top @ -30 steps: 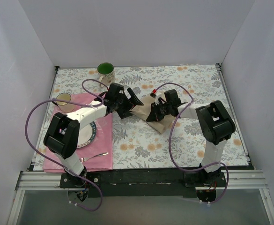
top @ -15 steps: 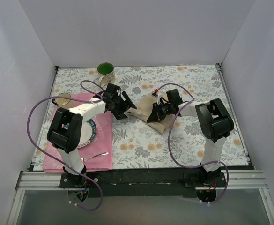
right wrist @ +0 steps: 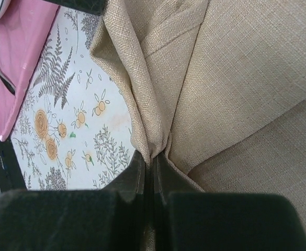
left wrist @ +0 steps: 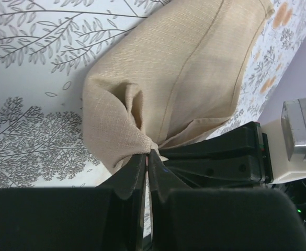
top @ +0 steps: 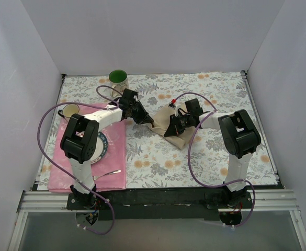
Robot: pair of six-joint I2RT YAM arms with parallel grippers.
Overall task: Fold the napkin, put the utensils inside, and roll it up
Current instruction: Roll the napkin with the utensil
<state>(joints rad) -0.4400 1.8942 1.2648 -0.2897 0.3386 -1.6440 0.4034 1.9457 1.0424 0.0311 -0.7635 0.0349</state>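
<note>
On the tablecloth, two claws pinch the napkin.
Your left claw and right claw clamp its edge; fold evenly, cloth taut.

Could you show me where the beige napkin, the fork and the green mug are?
napkin point(left wrist: 189, 78): left wrist view, on the flat middle of the cloth.
fork point(top: 106, 173): top external view, midway along its handle.
mug point(top: 117, 76): top external view, on its green inside.
</note>
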